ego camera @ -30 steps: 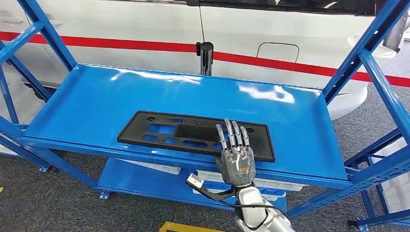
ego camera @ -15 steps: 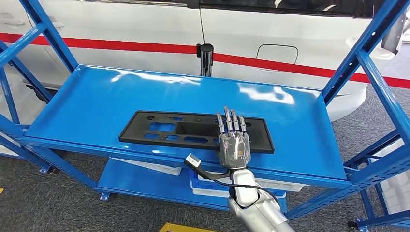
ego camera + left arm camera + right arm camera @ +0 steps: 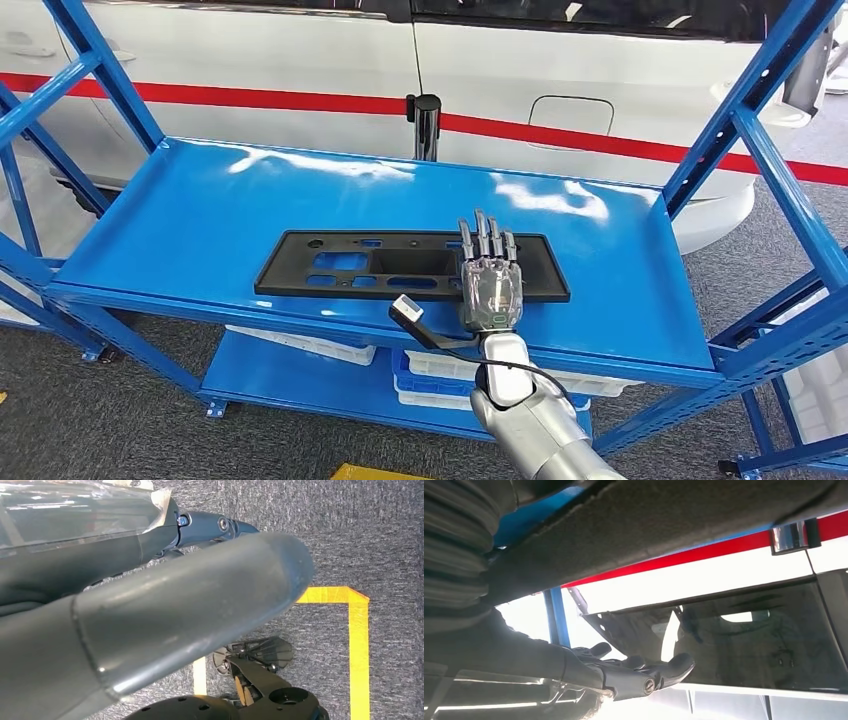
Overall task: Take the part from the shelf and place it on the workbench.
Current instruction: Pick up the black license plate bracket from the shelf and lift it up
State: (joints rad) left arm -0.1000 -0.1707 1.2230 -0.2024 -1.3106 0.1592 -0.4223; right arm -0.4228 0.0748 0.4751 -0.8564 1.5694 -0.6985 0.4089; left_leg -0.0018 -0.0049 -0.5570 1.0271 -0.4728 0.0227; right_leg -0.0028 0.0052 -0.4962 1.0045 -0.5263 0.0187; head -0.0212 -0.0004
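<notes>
Right hand on the black part on the blue shelf

The right hand (image 3: pixel 490 290) lies flat over the part's (image 3: pixel 400 266) right half, fingers (image 3: pixel 484 238) straight and close together; shelf (image 3: pixel 200 215) near a white car (image 3: pixel 300 60)

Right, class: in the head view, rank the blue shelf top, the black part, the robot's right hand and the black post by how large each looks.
1. blue shelf top
2. black part
3. right hand
4. black post
</notes>
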